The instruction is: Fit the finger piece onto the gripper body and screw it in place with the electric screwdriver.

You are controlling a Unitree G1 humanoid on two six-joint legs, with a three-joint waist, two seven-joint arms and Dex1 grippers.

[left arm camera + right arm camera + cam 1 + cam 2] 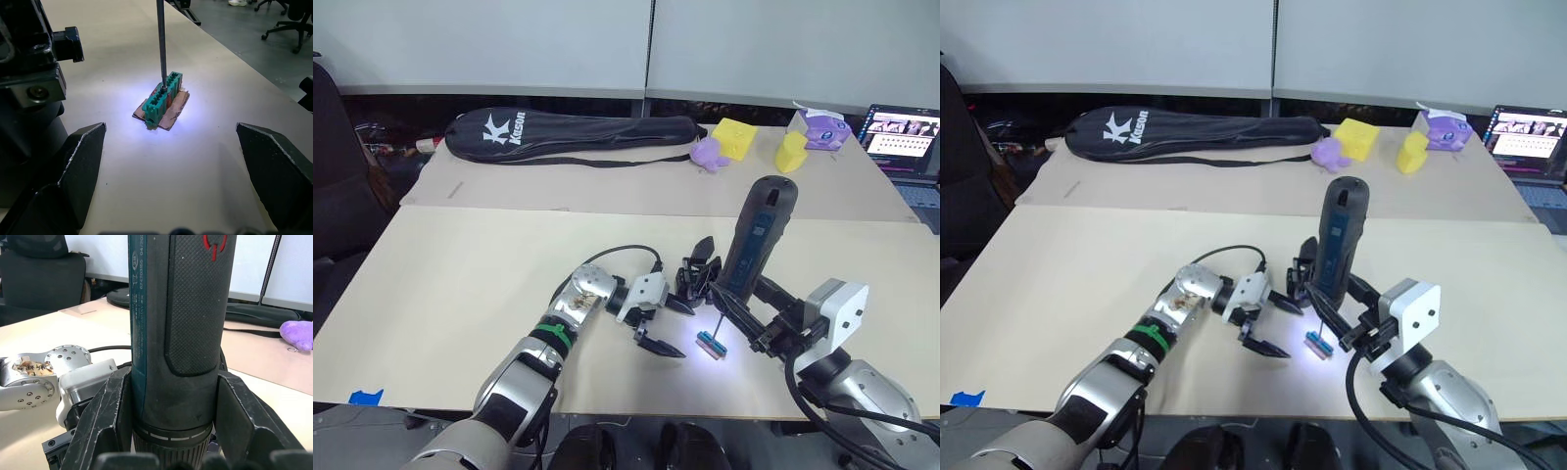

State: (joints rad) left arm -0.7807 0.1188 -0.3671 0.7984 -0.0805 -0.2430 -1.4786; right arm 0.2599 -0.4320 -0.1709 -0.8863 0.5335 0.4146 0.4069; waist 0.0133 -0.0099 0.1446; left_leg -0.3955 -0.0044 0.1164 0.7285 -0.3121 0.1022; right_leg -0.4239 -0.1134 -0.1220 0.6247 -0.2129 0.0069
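right gripper [168, 450]: clamped around the electric screwdriver [756, 235], one finger on each side of the barrel, tool nearly upright with the bit pointing down at the table [460, 284]

screwdriver bit [160, 44]: tip is right on the little green block [161, 98], lit up by the tool's white light

green block: sits on a small brown card, flat on the table, just in front of the gripper body [697, 277]

left gripper [664, 323]: spread wide, nothing in it, fingers either side of the green block without touching it

gripper body: black lump right behind the green block, between the two arms

finger piece [703, 246]: looks like the pointed bit sticking up from the gripper body, can't tell if it's seated

room: lots of bare table left of the green block, front edge is near

back of table: racket bag [568, 132], yellow blocks [734, 137], purple toy [707, 153], laptop [901, 132] way behind the green block
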